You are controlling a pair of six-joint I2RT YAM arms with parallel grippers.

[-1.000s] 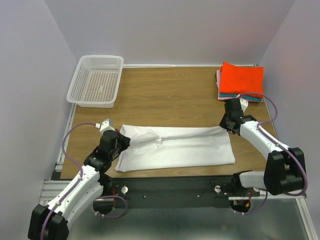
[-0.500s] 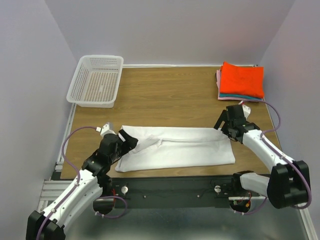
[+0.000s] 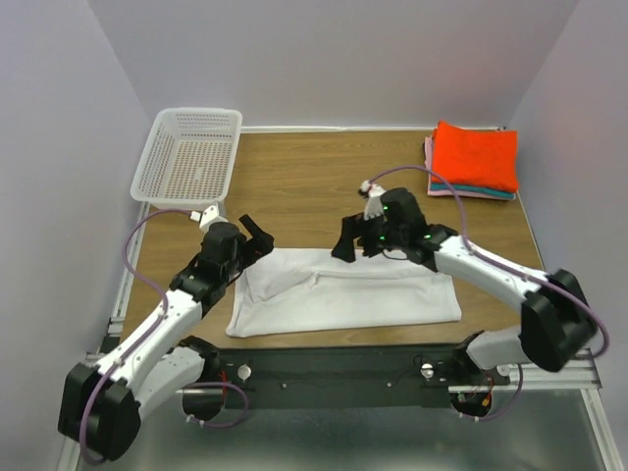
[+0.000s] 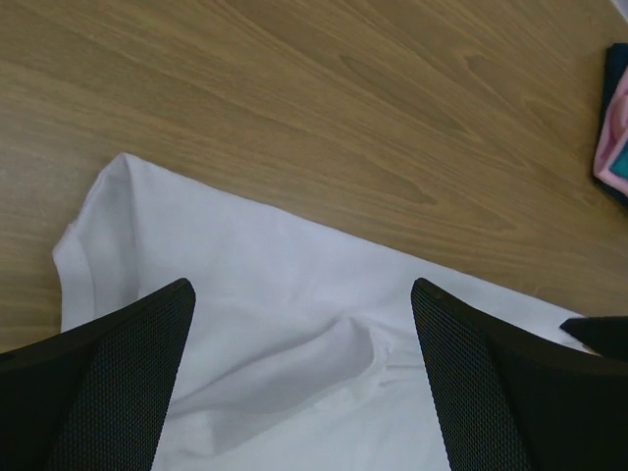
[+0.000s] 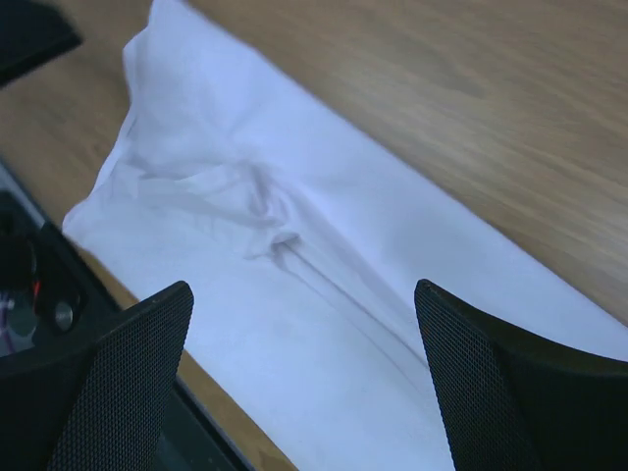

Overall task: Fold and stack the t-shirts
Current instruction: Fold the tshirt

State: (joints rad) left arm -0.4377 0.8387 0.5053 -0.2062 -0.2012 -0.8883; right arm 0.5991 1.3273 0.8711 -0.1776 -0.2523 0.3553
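A white t-shirt (image 3: 343,294), folded into a long strip, lies flat along the near edge of the table. My left gripper (image 3: 253,231) hovers open over its far left corner, nothing between the fingers. My right gripper (image 3: 353,245) stands open above the middle of the strip's far edge. The left wrist view has the left gripper (image 4: 302,289) over a raised crease in the white cloth (image 4: 275,294). The right wrist view has the right gripper (image 5: 304,294) over the white cloth (image 5: 324,324) with its long fold line. At the back right, folded t-shirts sit stacked, orange-red (image 3: 475,157) on top.
A white mesh basket (image 3: 188,157) stands at the back left corner. Bare wooden tabletop (image 3: 314,186) stretches between basket and stack. A black rail (image 3: 334,368) runs along the table's near edge, just below the shirt. Walls close in on the left, back and right.
Both grippers opened and let go of the white shirt. The left one rose and moved slightly away from me; the right one swung left from the shirt's right end to its middle.
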